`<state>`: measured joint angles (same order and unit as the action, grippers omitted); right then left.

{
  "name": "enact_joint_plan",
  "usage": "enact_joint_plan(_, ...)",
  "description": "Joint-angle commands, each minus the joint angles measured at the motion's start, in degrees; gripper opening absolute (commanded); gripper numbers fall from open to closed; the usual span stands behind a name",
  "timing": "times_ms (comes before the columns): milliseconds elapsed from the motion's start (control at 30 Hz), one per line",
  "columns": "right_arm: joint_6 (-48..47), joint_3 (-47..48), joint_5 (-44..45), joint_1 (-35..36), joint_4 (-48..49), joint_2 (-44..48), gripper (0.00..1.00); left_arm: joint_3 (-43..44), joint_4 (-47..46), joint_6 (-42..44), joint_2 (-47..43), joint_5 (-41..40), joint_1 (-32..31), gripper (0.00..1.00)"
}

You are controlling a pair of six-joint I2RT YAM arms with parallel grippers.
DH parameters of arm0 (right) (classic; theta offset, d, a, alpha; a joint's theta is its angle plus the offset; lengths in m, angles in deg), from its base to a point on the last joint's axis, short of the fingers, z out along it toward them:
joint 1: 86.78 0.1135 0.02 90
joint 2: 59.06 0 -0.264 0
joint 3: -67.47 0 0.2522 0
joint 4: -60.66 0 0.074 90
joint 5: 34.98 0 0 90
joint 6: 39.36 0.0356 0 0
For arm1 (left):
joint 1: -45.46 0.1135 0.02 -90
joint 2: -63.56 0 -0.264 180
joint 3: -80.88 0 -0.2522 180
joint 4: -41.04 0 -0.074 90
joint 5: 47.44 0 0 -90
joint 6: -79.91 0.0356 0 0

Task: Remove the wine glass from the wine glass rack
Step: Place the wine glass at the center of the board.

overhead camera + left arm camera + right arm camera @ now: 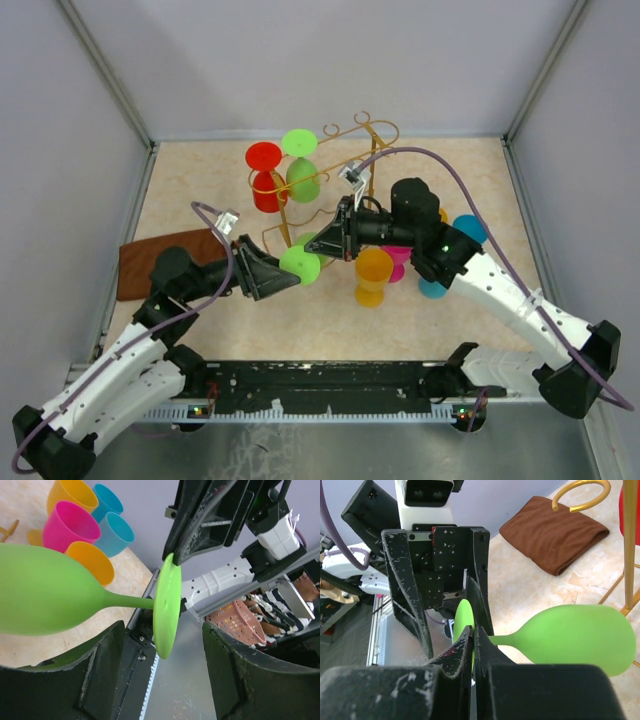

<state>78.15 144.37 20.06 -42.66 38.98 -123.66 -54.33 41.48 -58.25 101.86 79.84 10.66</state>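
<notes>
The gold wire wine glass rack [345,145] stands at the back middle; a red glass [265,178] and a green glass [301,165] hang on it. Another green wine glass [300,263] lies sideways in the air in front of the rack. My right gripper [328,246] is shut on the rim of its round foot [463,622]; its bowl [580,635] points towards the rack upright [628,555]. My left gripper [161,667] is open, its fingers [100,675] on either side of the foot [166,607] without touching it.
A brown cloth [165,262] lies at the left, also in the right wrist view [555,530]. Orange [373,272], pink [402,257] and blue [466,229] cups stand to the right of the rack, under my right arm. Grey walls close in the table.
</notes>
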Motion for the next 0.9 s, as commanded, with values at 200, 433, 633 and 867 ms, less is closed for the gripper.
enact_joint_plan(200, -0.4, 3.4, 0.0, 1.1, 6.1, -0.2, 0.0, 0.1, -1.4, 3.3, -0.1, -1.8, -0.6, 0.47)
enact_joint_plan(433, -0.8, 3.2, 0.1, 1.1, 6.1, -0.2, 0.0, -1.0, -3.1, 3.1, -0.3, -1.5, -0.7, 0.3)
enact_joint_plan(633, -1.2, 2.6, 0.5, 1.1, 6.5, 0.5, 0.0, -1.4, -4.4, 2.7, 0.0, -0.8, -0.7, 0.2)
enact_joint_plan(867, -1.8, 2.4, 0.9, 1.1, 5.7, 1.1, 0.0, -1.9, -4.3, 2.9, -0.6, -0.8, -0.7, 0.14)
